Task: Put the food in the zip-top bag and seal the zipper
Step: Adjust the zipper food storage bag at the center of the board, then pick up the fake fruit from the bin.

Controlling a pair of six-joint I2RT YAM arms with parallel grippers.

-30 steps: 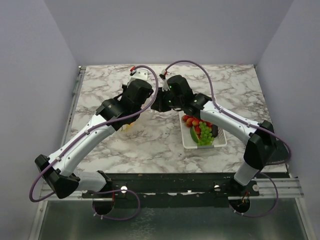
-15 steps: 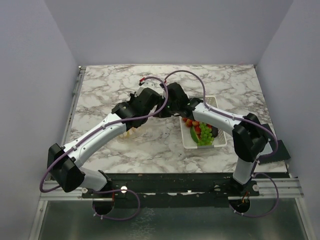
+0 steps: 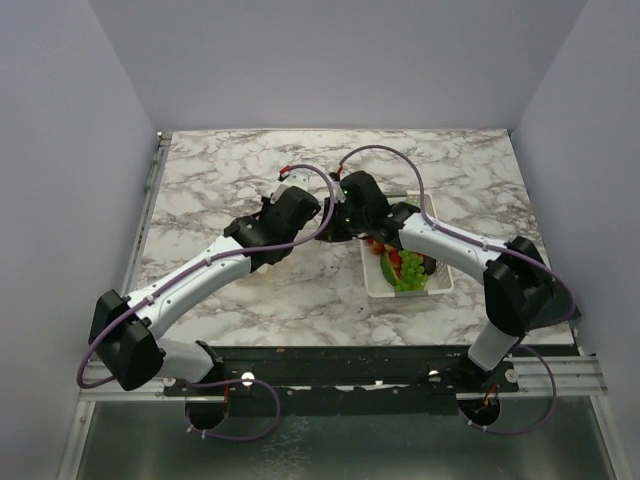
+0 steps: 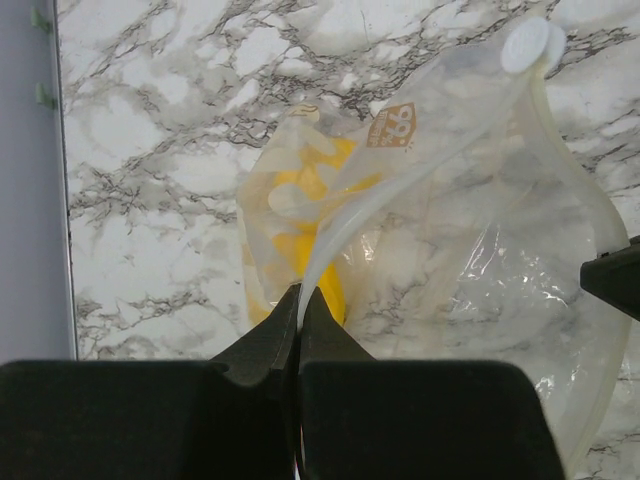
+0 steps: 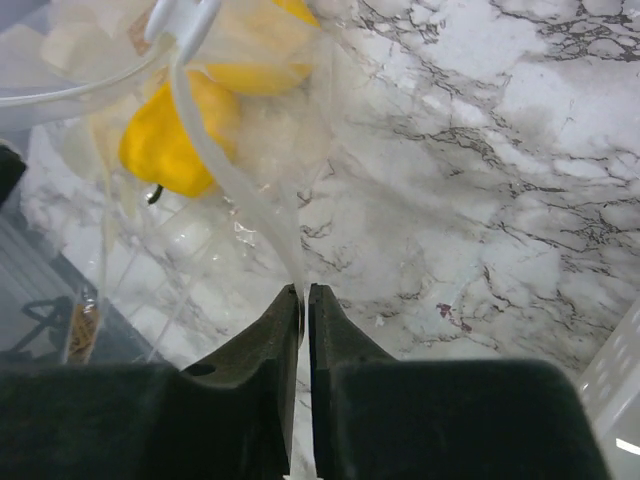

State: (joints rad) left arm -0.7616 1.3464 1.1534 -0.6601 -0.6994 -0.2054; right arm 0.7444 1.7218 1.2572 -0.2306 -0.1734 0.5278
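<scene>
At mid-table (image 3: pixel 220 170), between the two wrists, the zip-top bag (image 4: pixel 480 250) is held up by its mouth edge. Whether its bottom touches the marble cannot be told.

- Contents: two yellow peppers are seen through the film, low in the pouch. Nothing else is made out inside.
- Remaining food: strawberries (image 3: pixel 385 243) and green grapes (image 3: pixel 410 270) lie in the white basket (image 3: pixel 440 282), just right of the bag. Most of the task is judged undone.
- Left gripper (image 4: pixel 299 300): clenched, jaws almost meeting, with only the thin film of the bag's rim pinched at the very tips.
- Right gripper (image 5: pixel 303 295): likewise clamped down to a sliver, with the zipper (image 5: pixel 232 185) strip caught between the tips.

Step in hand, as judged: the pouch is being presented for further loading.

- The mouth should be kept uppermost so that the peppers are not spilled.
- Pull between the two pinches should be kept gentle. Both holds are shallow and on slippery film, so a slip is likely under strain.
- Before either pinch is let go for a reach to the basket, the bag is best lowered until it is carried by the table.
</scene>
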